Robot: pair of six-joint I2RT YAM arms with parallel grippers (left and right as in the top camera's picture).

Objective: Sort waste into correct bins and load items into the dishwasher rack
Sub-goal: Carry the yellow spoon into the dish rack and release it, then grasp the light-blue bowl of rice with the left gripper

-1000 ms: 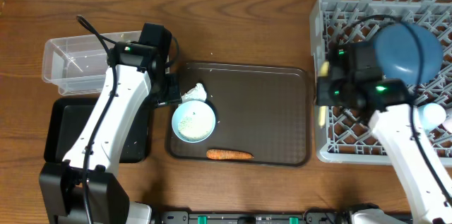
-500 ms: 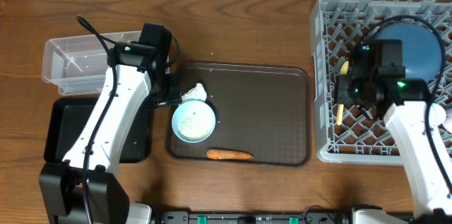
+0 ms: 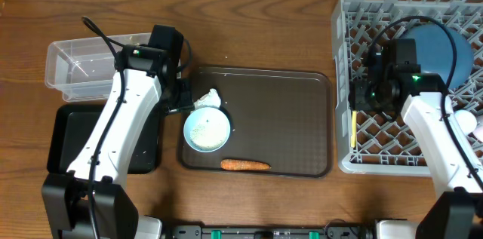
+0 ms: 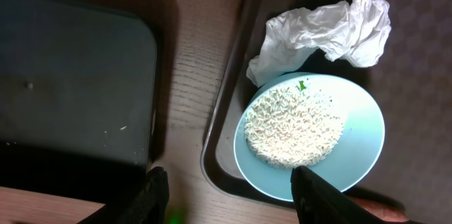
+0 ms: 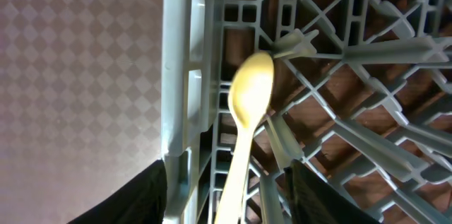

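Note:
A pale-yellow spoon [image 5: 248, 107] lies loose in the grey dishwasher rack [image 3: 411, 9], along its left wall [image 5: 185, 75]. My right gripper [image 5: 233, 199] hangs open above the spoon, one finger on each side and neither touching it. In the overhead view that spoon [image 3: 353, 127] shows just below my right gripper [image 3: 362, 99]. A dark-blue plate [image 3: 438, 50] stands in the rack. My left gripper [image 4: 229, 203] is open over the brown tray's left rim. Its right finger [image 4: 318, 196] is beside a light-blue dish of white rice [image 4: 296, 125]. A crumpled white tissue [image 4: 332, 30] lies just beyond the dish.
An orange carrot [image 3: 245, 165] lies at the front of the brown serving tray [image 3: 287, 96]. The clear tub [image 3: 75, 62] and the black tray [image 3: 68, 145] sit left of my left arm. A pale round item [image 3: 464, 122] shows at the rack's right edge.
My right gripper carried the spoon over the rack's left wall and opened. The spoon now lies free in the rack. The left arm has not moved.

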